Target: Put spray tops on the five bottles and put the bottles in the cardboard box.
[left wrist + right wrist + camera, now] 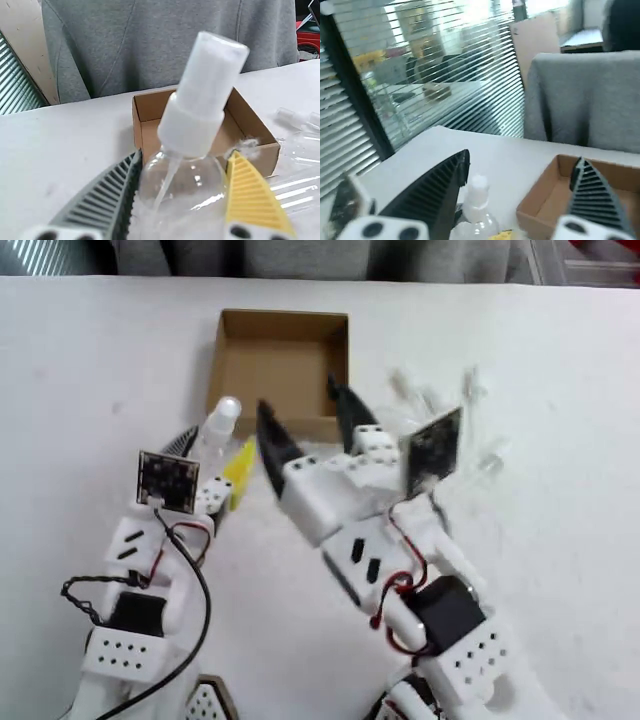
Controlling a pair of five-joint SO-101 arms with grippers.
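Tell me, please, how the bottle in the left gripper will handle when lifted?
The bottle looks empty, so probably light. Its smooth rounded wall may slip between the fingers. The tall spray top could make it tippy.

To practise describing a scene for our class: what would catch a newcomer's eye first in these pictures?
A clear spray bottle with a white spray top, clamped in the left gripper beside the cardboard box. The right gripper hangs open at the box's near wall.

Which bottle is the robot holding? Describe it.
Find the cardboard box mid-table. At its near left corner is a clear bottle with a white spray top. Unlike the bottles right of the box, it sits in the left gripper, between grey and yellow fingers.
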